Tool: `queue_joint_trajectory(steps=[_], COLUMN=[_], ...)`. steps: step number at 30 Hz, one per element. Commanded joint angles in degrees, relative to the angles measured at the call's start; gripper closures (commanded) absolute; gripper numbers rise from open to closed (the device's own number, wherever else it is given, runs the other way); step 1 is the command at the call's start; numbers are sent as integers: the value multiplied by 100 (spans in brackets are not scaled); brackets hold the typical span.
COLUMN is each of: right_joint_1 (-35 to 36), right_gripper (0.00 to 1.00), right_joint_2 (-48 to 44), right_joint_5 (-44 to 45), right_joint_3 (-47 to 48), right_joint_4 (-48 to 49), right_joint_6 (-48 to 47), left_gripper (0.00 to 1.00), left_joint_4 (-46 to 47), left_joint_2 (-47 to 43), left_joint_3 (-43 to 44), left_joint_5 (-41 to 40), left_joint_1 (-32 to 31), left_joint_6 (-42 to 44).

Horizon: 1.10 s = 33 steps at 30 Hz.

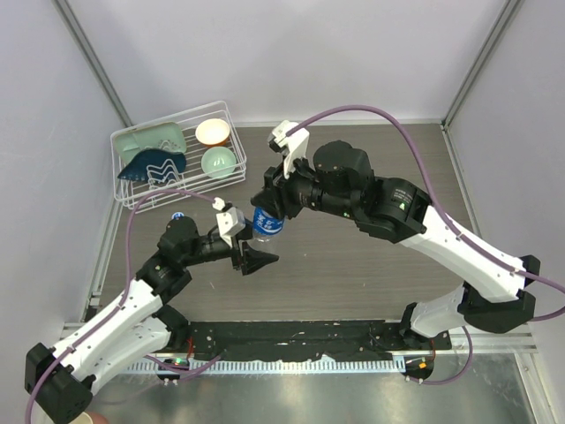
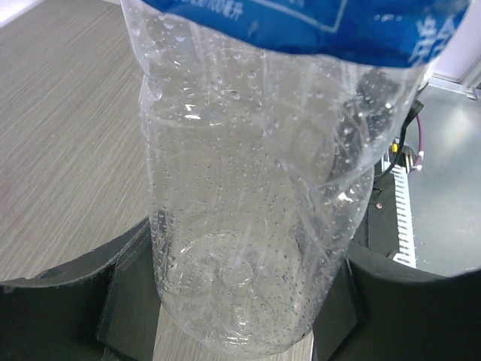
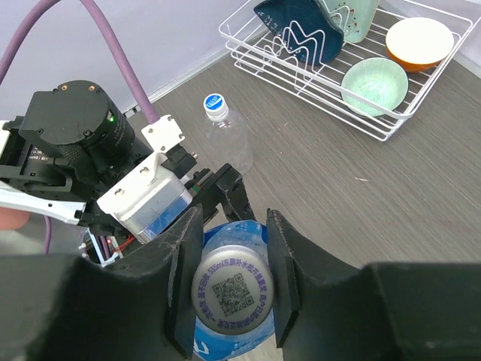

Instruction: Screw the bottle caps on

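A clear bottle with a blue wrap label point(image 1: 267, 223) is held off the table between both arms. My left gripper point(image 2: 237, 301) is shut on its lower body point(image 2: 248, 226), one black finger on each side. My right gripper point(image 3: 231, 289) comes down over the top, its pads pressed on both sides of the white bottle cap point(image 3: 231, 295), which carries a printed code. A second bottle, plain and label-free point(image 3: 229, 139), stands on the table beside the left arm with a blue and white cap point(image 3: 216, 106) on its neck. In the top view only that cap point(image 1: 177, 215) shows.
A white wire rack point(image 1: 132, 190) sits at the back left. It holds a cream bowl point(image 1: 213, 132), a green bowl point(image 1: 218, 162), a dark blue dish point(image 1: 152, 164) and a pale green dish point(image 1: 150, 137). Grey walls close the table on three sides.
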Motion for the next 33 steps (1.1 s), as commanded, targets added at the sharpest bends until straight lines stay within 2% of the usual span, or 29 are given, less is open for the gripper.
queue_joint_trajectory(steps=[1,2,3,4,5,6,7,8,13,15,19,20,22,26,33], right_joint_1=[21,21,21,21,21,21,21,21,21,4,-66,-67,-75,-110,-119], right_gripper=[89,91,93,94,95,96,96,96,98,98,98,98,98,98,98], right_joint_2=[-143,-108,-73,-47,32,76,120,225,586,691,955,990,1113,1402,2281], right_joint_5=[58,58,49,49,75,102,111,145,278,312,313,304,339,357,471], right_joint_3=[-8,9,44,71,114,193,237,273,431,388,230,168,-86,-579,-527], right_joint_4=[183,174,174,174,191,183,183,183,288,428,857,973,1210,2219,2960], right_joint_6=[45,19,-7,-42,-69,-156,-209,-262,-666,-728,-816,-825,-825,-816,-825], left_gripper=[99,94,82,46,35,30,18,1,0,0,0,0,0,0,0], left_joint_4=[581,616,616,607,564,537,502,354,-525,-1236,-2851,-3064,-3434,-3883,-4034], left_joint_2=[-150,-176,-194,-220,-272,-360,-404,-466,-975,-1107,-1371,-1406,-1485,-1512,-1766], left_joint_3=[-59,-77,-103,-95,-103,-60,-33,54,485,801,1434,1670,1882,2479,2665], left_joint_5=[-334,-378,-413,-535,-624,-694,-738,-817,-1046,-1292,-1345,-1345,-1774,-2820,-4085], left_joint_1=[24,32,41,50,68,102,138,164,384,410,410,410,402,410,402], left_joint_6=[-75,-66,-83,-92,-101,-101,-84,-66,320,434,1251,1618,1701,1648,1402])
